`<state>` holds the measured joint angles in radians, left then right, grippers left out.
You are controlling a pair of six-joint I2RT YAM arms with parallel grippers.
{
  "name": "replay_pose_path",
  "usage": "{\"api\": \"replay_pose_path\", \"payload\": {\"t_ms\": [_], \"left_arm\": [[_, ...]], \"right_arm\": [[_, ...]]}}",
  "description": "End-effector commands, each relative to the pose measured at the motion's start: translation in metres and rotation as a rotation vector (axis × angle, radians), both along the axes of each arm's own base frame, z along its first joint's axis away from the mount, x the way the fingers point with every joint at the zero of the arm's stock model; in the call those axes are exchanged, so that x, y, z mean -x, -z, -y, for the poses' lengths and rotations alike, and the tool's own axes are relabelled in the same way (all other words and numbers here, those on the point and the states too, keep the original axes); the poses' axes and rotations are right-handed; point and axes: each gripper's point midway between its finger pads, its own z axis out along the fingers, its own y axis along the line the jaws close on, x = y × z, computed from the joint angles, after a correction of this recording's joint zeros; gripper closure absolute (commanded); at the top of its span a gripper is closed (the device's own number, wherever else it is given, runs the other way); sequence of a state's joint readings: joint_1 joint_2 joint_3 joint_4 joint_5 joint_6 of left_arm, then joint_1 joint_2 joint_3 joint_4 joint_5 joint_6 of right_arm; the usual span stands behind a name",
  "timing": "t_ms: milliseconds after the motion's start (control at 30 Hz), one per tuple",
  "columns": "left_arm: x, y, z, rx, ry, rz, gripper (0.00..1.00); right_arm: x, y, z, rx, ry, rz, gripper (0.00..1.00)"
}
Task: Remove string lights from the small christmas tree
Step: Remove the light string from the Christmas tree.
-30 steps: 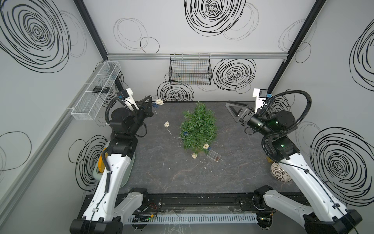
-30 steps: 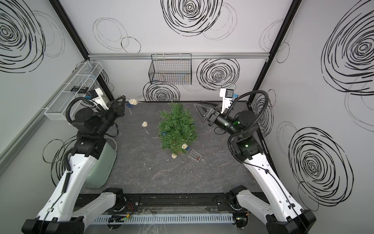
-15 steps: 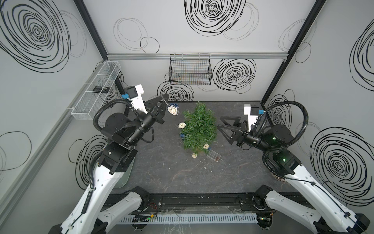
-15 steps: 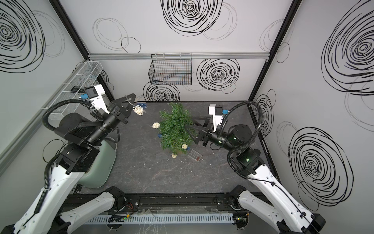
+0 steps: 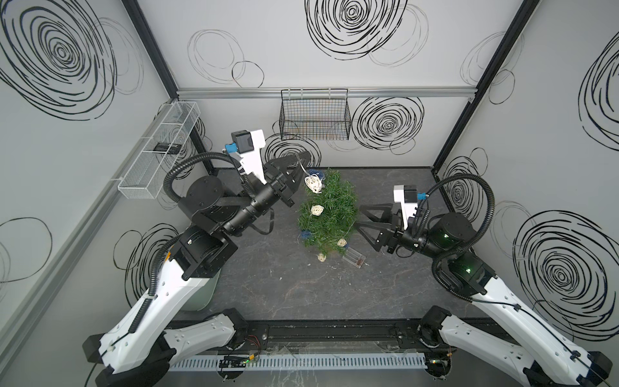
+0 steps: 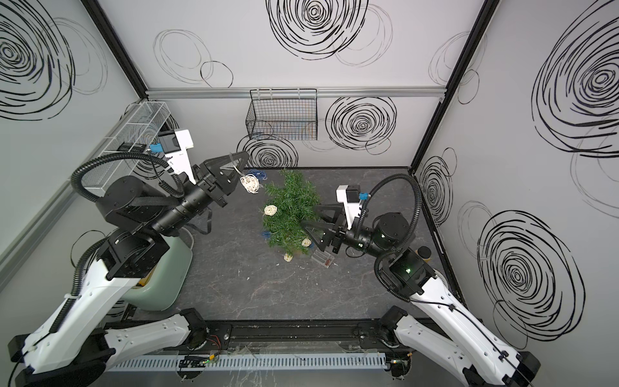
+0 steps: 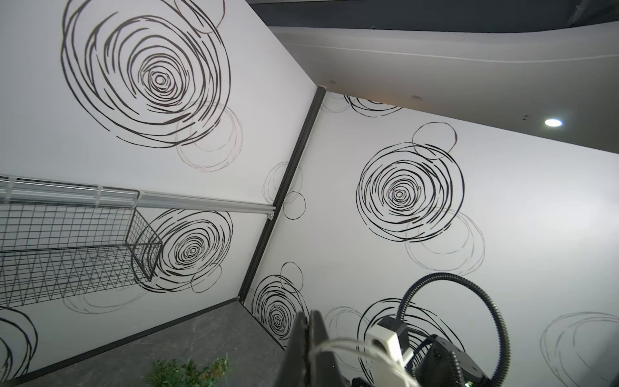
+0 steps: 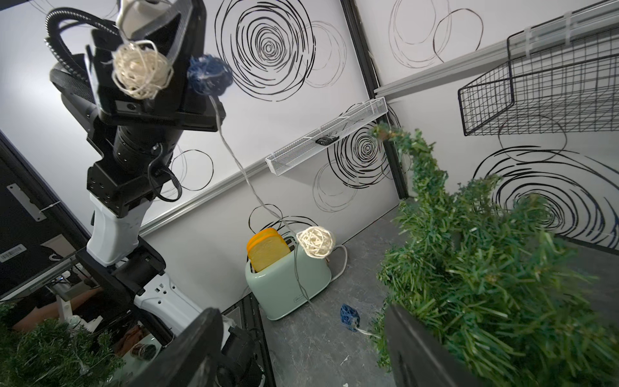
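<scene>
The left gripper [image 5: 305, 158], clenched on the wire of the string lights [image 5: 313, 183] at eleven o'clock of the small christmas tree [image 5: 331, 207], should pull upward and outward slowly while the right gripper [image 5: 359, 218], jaws spread at three o'clock, steadies the tree with balls draped on it

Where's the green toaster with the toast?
The toaster stands at the table's left edge, partly hidden under the left arm in both top views.

Mint toaster [image 8: 278, 284] w/ toast [image 8: 268, 248], wire basket [image 5: 315, 120]
</scene>
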<state>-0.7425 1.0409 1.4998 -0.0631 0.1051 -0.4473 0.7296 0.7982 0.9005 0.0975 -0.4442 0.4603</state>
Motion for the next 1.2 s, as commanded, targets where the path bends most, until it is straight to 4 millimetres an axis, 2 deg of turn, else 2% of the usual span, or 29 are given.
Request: {"api": "replay_pose_path", "payload": {"t_ms": [0, 200, 400, 567, 833, 900, 1000, 1167], "left_arm": [[0.025, -0.015, -0.003, 0.025, 0.019, 0.062, 1.00], [0.047, 0.002, 0.024, 0.004, 0.101, 0.039, 1.00], [0.062, 0.006, 0.045, -0.014, 0.152, 0.032, 1.00], [0.067, 0.011, 0.053, -0.030, 0.161, 0.028, 1.00], [0.067, 0.011, 0.056, -0.021, 0.170, 0.022, 1.00], [0.067, 0.010, 0.057, -0.017, 0.170, 0.021, 1.00], [0.067, 0.008, 0.059, -0.011, 0.179, 0.023, 1.00], [0.069, 0.008, 0.064, -0.005, 0.203, 0.018, 1.00]], "right_arm": [[0.004, 0.011, -0.003, 0.035, 0.004, 0.024, 0.20], [0.020, 0.033, -0.015, 0.099, -0.016, 0.081, 0.20], [0.042, 0.061, -0.031, 0.156, -0.049, 0.171, 0.20], [0.058, 0.072, -0.049, 0.185, -0.083, 0.253, 0.20], [0.065, 0.081, -0.064, 0.177, -0.081, 0.324, 0.22], [0.065, 0.083, -0.067, 0.173, -0.079, 0.328, 0.26], [0.061, 0.089, -0.068, 0.176, -0.061, 0.324, 0.39], [0.056, 0.092, -0.065, 0.168, -0.027, 0.317, 0.79]]}}
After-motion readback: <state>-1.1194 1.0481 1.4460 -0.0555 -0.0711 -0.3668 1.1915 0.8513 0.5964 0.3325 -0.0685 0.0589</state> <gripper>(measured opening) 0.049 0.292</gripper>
